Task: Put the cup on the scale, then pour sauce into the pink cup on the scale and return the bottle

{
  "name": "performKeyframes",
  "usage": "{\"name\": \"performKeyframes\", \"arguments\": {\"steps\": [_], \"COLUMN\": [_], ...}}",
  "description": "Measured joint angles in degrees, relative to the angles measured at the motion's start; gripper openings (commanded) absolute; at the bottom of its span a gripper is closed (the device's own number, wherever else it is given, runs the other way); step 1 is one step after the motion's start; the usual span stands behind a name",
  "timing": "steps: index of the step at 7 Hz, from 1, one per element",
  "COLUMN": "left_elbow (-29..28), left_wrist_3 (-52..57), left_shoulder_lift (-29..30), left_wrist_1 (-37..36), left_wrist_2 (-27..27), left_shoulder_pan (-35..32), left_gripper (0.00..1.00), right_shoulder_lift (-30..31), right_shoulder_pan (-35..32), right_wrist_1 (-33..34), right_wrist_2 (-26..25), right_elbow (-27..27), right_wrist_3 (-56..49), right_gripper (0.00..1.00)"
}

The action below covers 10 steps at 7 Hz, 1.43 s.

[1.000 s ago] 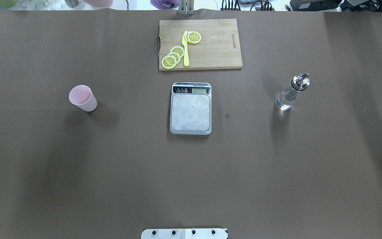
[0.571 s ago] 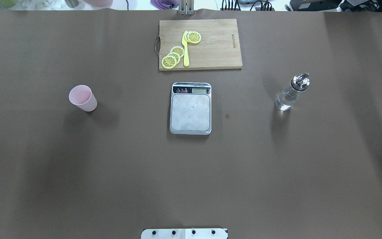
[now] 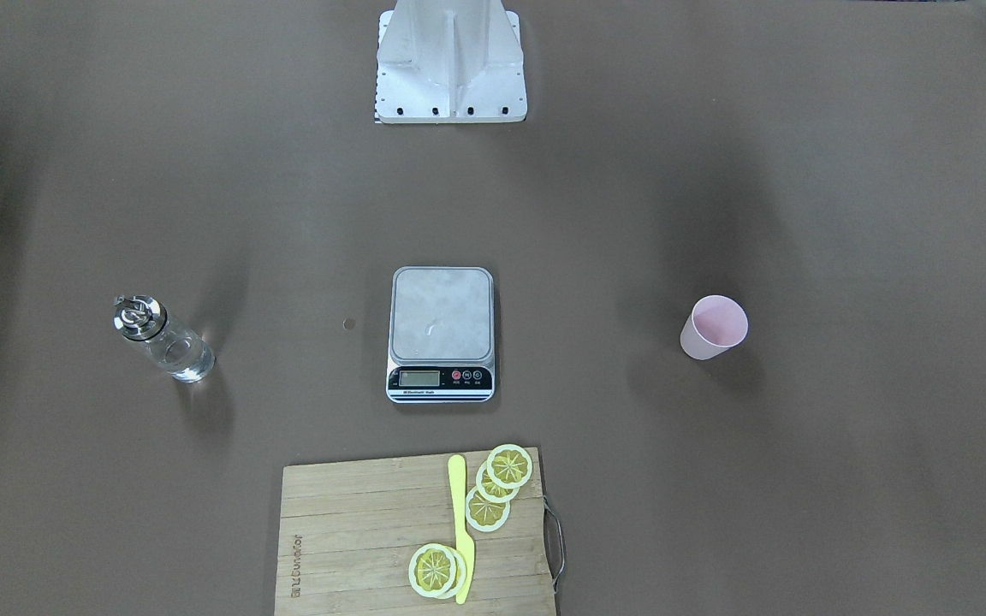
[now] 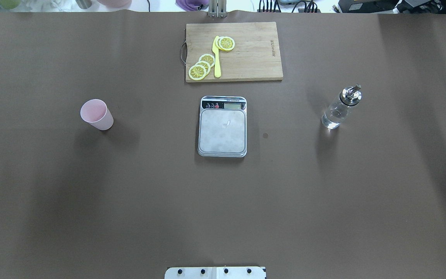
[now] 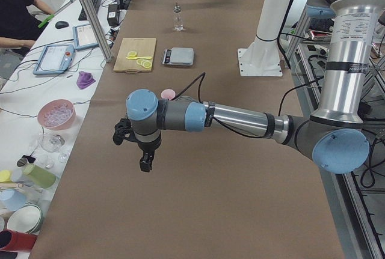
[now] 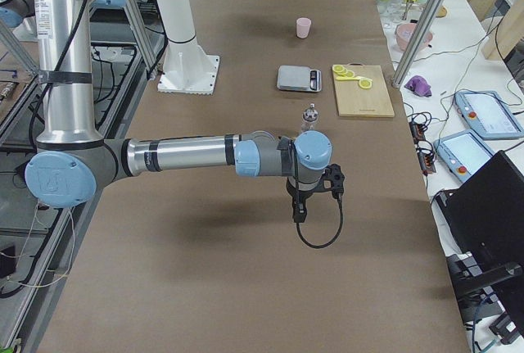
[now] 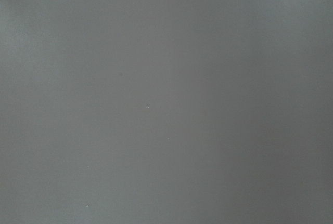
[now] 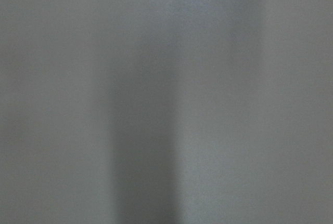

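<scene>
Cup [image 4: 96, 113] stands far from scale [image 4: 222, 130]; off-centre pinch could topple it (left gripper [image 5: 146, 163], right gripper [image 6: 299, 210]: can't tell if open).

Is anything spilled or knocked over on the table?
Nothing stands out. The pink cup and the bottle both stand upright, no spill shows, and the scale lies flat with nothing on it. Only a tiny dark spot marks the table beside the scale.

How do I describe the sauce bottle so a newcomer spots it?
Find the kitchen scale mid-table. The bottle stands to the robot's right of it. Unlike the pink cup opposite, it's clear glass with a silver pourer cap.
</scene>
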<state>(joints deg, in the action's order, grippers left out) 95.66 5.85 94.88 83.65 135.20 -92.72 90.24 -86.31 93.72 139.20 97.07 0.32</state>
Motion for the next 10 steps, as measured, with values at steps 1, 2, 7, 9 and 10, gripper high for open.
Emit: {"name": "performKeyframes", "arguments": {"steps": [1,2,7,9,10], "left_elbow": [0.87,2.81,12.49,10.94,8.39], "left_wrist_3": [-2.72,-8.25,-47.22,-60.17,-64.52], "left_shoulder_lift": [0.27,1.09,9.28,11.33,11.57], "left_wrist_1": [-0.10,-0.16,0.62,6.50,11.40], "left_wrist_2": [0.03,0.08,-2.89,-9.98,-11.35], "left_shoulder_pan": [0.00,0.15,20.53,31.38,34.36], "left_gripper": [0.98,0.98,0.98,0.98,0.97], "right_shoulder_lift": [-0.23,-0.35,-0.42,-0.42,-0.43], "right_shoulder_pan": [0.00,0.00,0.00,0.06,0.07], "right_wrist_1": [0.00,0.03,-0.01,0.05,0.06], "right_wrist_2": [-0.59,-0.81,-0.84,-0.80,-0.83], "right_elbow": [0.09,0.10,-0.10,-0.24,-0.35], "right_wrist_3": [0.11,0.29,0.46,0.47,0.45], "right_gripper": [1.00,1.00,1.00,1.00,1.00]}}
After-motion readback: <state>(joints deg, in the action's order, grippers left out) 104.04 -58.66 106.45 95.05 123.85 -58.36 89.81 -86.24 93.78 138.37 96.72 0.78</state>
